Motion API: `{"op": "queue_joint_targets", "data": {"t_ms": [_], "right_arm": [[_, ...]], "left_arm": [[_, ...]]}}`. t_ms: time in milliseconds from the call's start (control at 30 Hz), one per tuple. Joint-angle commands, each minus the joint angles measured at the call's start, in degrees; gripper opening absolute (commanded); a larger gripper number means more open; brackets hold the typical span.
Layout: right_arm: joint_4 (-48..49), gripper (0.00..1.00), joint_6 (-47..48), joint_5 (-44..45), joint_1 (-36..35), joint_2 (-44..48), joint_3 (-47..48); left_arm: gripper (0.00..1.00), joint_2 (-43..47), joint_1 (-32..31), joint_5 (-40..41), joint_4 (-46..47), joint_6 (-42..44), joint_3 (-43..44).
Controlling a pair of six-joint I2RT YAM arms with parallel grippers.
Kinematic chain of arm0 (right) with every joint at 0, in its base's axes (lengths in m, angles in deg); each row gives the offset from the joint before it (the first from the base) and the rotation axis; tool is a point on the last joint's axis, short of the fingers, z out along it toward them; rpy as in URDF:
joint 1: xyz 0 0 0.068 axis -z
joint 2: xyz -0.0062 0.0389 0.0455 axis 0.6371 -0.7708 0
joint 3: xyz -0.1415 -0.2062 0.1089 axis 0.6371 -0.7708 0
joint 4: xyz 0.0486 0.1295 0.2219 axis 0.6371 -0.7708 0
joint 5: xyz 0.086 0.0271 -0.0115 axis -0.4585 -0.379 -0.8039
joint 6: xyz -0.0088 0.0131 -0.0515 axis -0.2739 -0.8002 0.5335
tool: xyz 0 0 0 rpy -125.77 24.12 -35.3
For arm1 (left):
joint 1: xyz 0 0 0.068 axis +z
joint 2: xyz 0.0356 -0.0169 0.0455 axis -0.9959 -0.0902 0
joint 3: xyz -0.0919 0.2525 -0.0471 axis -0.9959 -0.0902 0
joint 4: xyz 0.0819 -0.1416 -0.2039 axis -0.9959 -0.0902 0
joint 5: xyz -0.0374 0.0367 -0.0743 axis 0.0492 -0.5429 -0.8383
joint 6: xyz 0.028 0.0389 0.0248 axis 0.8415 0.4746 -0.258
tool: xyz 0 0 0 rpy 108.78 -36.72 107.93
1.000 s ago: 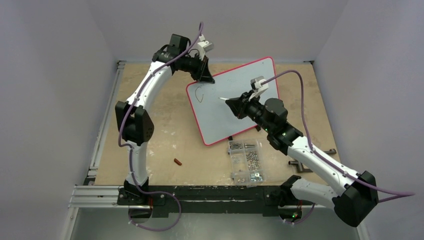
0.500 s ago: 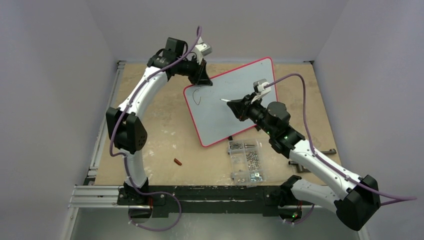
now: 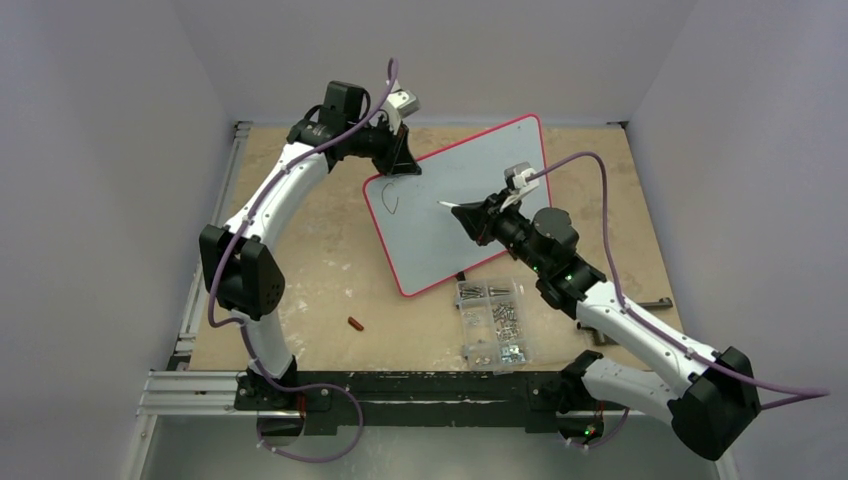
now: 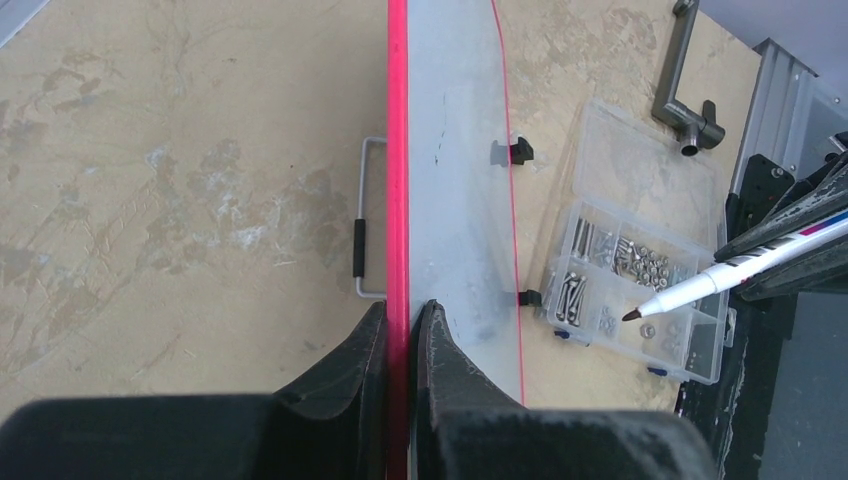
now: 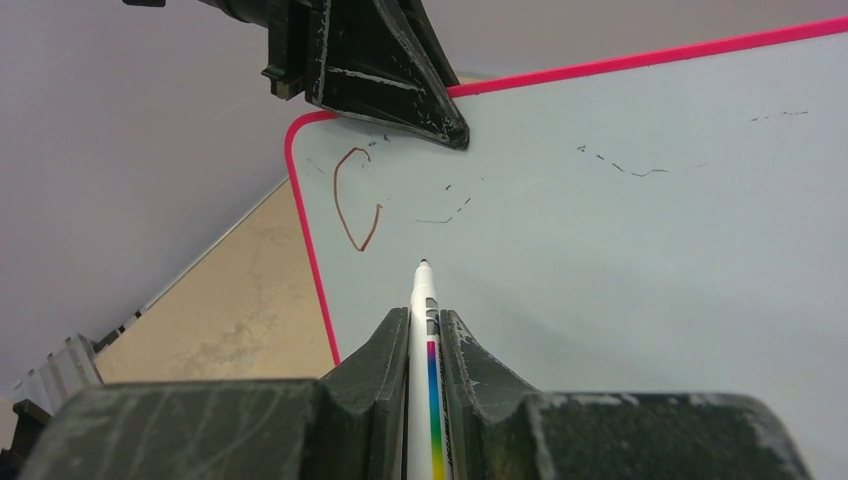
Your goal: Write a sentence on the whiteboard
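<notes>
The whiteboard (image 3: 450, 205) stands tilted on the table, white with a red-pink rim. It also shows in the right wrist view (image 5: 620, 220) and edge-on in the left wrist view (image 4: 455, 200). My left gripper (image 3: 402, 158) is shut on its far left corner rim (image 4: 398, 200). My right gripper (image 3: 472, 215) is shut on a white marker (image 5: 423, 330) with a rainbow stripe, tip just right of a single dark "C" stroke (image 5: 352, 200), the only part of the sentence. The marker tip (image 4: 632, 315) seems slightly off the board.
A clear compartment box of screws (image 3: 492, 320) sits near the board's front edge, also in the left wrist view (image 4: 640, 270). A small red object (image 3: 355, 323) lies on the table. A dark metal tool (image 3: 605, 330) lies at right. Faint old marks (image 5: 620, 165) dot the board.
The left arm has drawn the board's held corner a little leftward and turned the board slightly. My right gripper with the marker has barely moved.
</notes>
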Motion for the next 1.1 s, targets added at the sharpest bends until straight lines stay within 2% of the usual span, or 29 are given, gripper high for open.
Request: {"op": "queue_joint_targets", "data": {"t_ms": [0, 600, 1067], "right_arm": [[4.41, 0.0, 1.11, -0.94, 0.22, -0.64, -0.45], [6.87, 0.0, 0.71, 3.03, 0.25, -0.45, -2.33], [8.78, 0.0, 2.76, -1.15, 0.22, -2.19, -1.16]], "left_arm": [[0.0, -0.73, -0.51, 4.63, -1.16, 6.88, 1.13], [0.0, 0.17, -0.85, 5.18, -5.12, 9.35, 2.22], [0.0, 1.34, -1.57, 5.69, -5.78, 9.67, 1.77]]}}
